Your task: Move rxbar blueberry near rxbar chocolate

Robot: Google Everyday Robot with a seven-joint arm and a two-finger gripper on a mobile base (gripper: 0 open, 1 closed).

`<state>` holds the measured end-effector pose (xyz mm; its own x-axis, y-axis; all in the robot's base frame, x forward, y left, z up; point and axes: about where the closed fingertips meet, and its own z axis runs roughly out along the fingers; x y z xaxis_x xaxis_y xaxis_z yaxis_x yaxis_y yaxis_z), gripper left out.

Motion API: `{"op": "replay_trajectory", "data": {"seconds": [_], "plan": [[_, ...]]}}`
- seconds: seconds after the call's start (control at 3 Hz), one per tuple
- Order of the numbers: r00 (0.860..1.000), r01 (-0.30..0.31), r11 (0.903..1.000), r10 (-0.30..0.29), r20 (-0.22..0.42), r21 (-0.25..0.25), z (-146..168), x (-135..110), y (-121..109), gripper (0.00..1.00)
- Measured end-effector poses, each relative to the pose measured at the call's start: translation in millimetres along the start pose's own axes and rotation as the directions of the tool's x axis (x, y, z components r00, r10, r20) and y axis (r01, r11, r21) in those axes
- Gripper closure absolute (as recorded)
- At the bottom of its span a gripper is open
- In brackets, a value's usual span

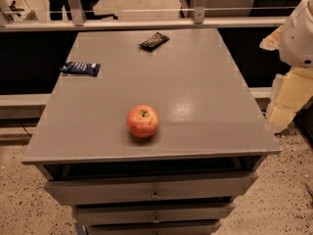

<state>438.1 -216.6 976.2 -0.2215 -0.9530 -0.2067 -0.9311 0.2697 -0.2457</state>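
The rxbar blueberry [80, 68], a flat bar in a dark blue wrapper with white print, lies near the left edge of the grey tabletop [195, 92]. The rxbar chocolate [153, 41], a flat bar in a black wrapper with pale stripes, lies at the far middle of the top, turned at an angle. The two bars are well apart. The gripper is in view below a white rounded part of the arm [298, 33] at the upper right edge, off to the side of the table.
A red-yellow apple [143, 121] stands upright near the front middle of the top. The top belongs to a grey cabinet with drawers [151, 192] below. A metal rail [146, 23] runs behind it. The pale gripper fingers are to the right.
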Motion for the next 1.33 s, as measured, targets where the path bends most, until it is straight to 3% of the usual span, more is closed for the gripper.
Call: {"op": "replay_trajectory", "data": {"seconds": [0.33,0.67,1.0,1.33], "plan": [[1.0,0.0,1.0,0.0,0.0,0.0,0,0,0,0.0],[0.998,0.02,0.9995,-0.019,0.057,-0.023,24,-42,-1,0.0],[0.985,0.059,0.9957,-0.047,0.166,-0.071,65,-114,3,0.0],[0.956,0.078,0.9923,-0.047,0.288,-0.096,92,-192,-1,0.0]]}}
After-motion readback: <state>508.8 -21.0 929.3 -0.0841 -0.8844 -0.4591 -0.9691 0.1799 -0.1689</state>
